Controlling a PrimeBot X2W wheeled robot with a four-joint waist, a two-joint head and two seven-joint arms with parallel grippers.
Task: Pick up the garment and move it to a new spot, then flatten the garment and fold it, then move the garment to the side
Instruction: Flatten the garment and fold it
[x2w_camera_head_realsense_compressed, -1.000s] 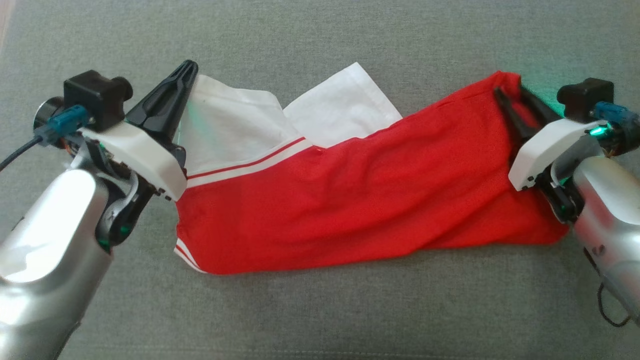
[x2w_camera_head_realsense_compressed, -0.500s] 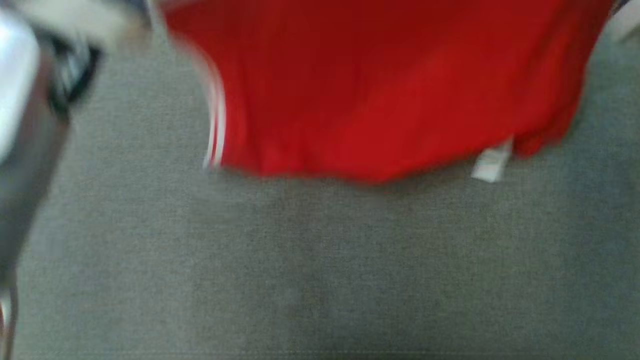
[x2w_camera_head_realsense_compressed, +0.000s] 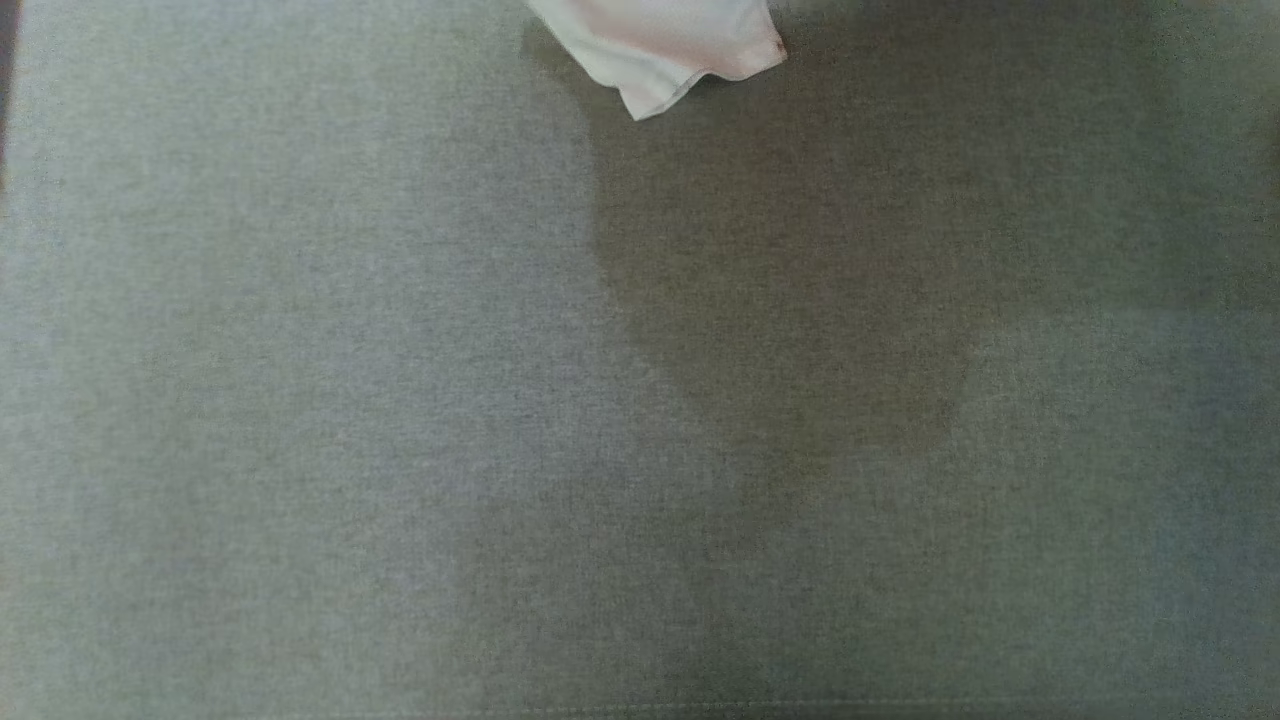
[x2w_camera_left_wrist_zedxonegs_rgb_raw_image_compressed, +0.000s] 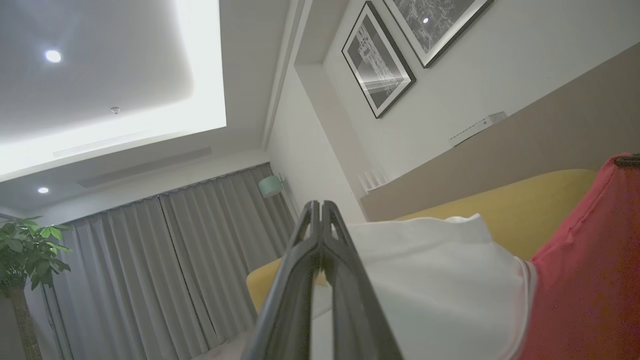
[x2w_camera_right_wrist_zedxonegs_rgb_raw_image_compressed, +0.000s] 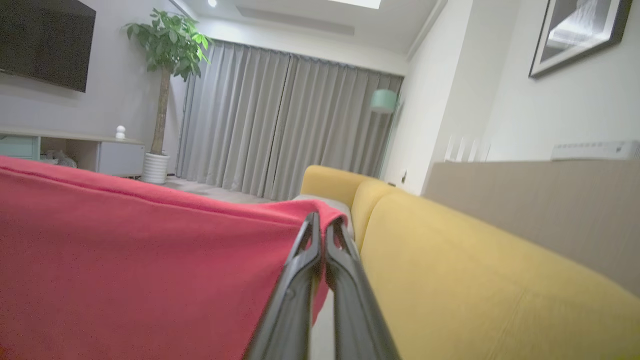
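Observation:
The garment is red with a white part and white stripes. Only a white corner of the garment (x2w_camera_head_realsense_compressed: 665, 50) hangs into the top of the head view, above the grey surface (x2w_camera_head_realsense_compressed: 400, 400), where it casts a shadow. In the left wrist view my left gripper (x2w_camera_left_wrist_zedxonegs_rgb_raw_image_compressed: 318, 207) is shut, with the garment's white part (x2w_camera_left_wrist_zedxonegs_rgb_raw_image_compressed: 450, 280) spreading from its fingers and the red part to the right. In the right wrist view my right gripper (x2w_camera_right_wrist_zedxonegs_rgb_raw_image_compressed: 322, 220) is shut on the corner of the red garment (x2w_camera_right_wrist_zedxonegs_rgb_raw_image_compressed: 150, 260), which stretches taut to the left.
A yellow sofa back (x2w_camera_right_wrist_zedxonegs_rgb_raw_image_compressed: 475, 280) runs alongside the right gripper and also lies behind the cloth (x2w_camera_left_wrist_zedxonegs_rgb_raw_image_compressed: 525, 200). Grey curtains (x2w_camera_right_wrist_zedxonegs_rgb_raw_image_compressed: 280, 125), a potted plant (x2w_camera_right_wrist_zedxonegs_rgb_raw_image_compressed: 167, 45) and framed pictures (x2w_camera_left_wrist_zedxonegs_rgb_raw_image_compressed: 377, 60) stand further off.
The right gripper has shut on the red end. Both grippers have lifted the garment off the grey surface, so it has left the head view except for a white corner.

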